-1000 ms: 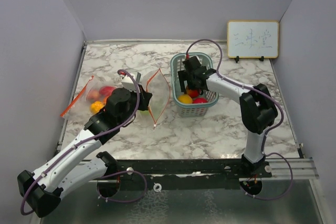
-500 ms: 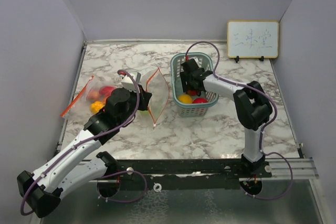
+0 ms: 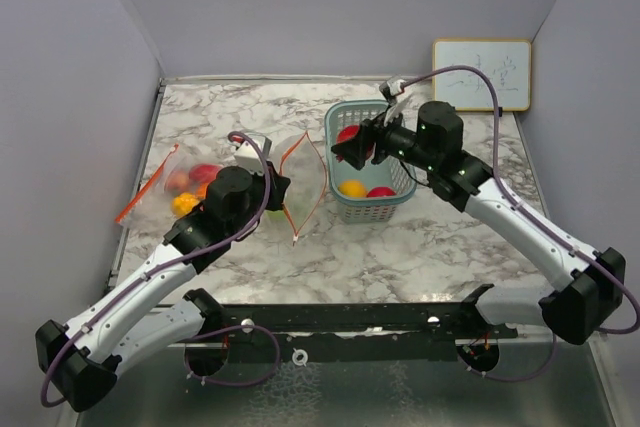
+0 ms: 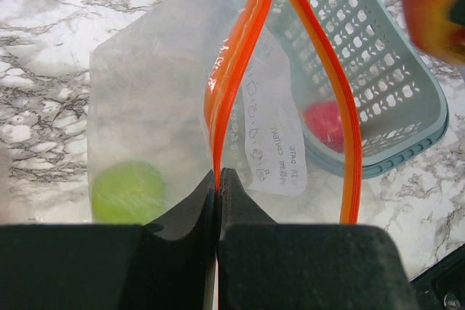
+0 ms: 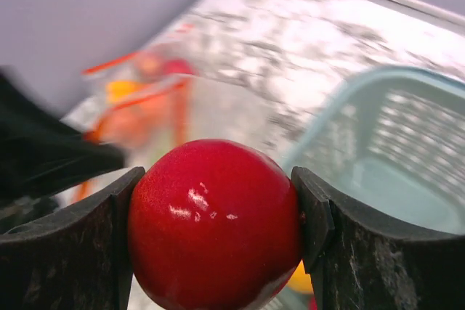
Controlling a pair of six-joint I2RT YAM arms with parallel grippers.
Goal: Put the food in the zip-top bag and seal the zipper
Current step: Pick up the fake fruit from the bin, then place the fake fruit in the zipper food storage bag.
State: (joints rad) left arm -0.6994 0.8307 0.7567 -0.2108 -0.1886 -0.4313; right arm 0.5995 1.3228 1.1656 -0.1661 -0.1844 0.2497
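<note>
My left gripper (image 3: 278, 190) is shut on the orange zipper edge of the clear zip-top bag (image 3: 303, 179), holding its mouth open and upright; the pinch shows in the left wrist view (image 4: 219, 176). A green fruit (image 4: 129, 192) lies inside the bag (image 4: 167, 92). My right gripper (image 3: 350, 145) is shut on a glossy red fruit (image 5: 216, 226), held in the air above the left rim of the teal basket (image 3: 333, 127), right of the bag's mouth. That fruit also shows in the left wrist view (image 4: 436, 5). A yellow fruit (image 3: 352, 188) and a red fruit (image 3: 381, 192) lie in the basket.
A second clear bag (image 3: 150, 187) with red and orange fruits lies at the left by the side wall. A small whiteboard (image 3: 481, 75) stands at the back right. Grey walls enclose the marble table (image 3: 430, 237).
My right gripper has risen out of the basket holding the red fruit, and the arm has swung up and back. The left gripper and bag have stayed put.
</note>
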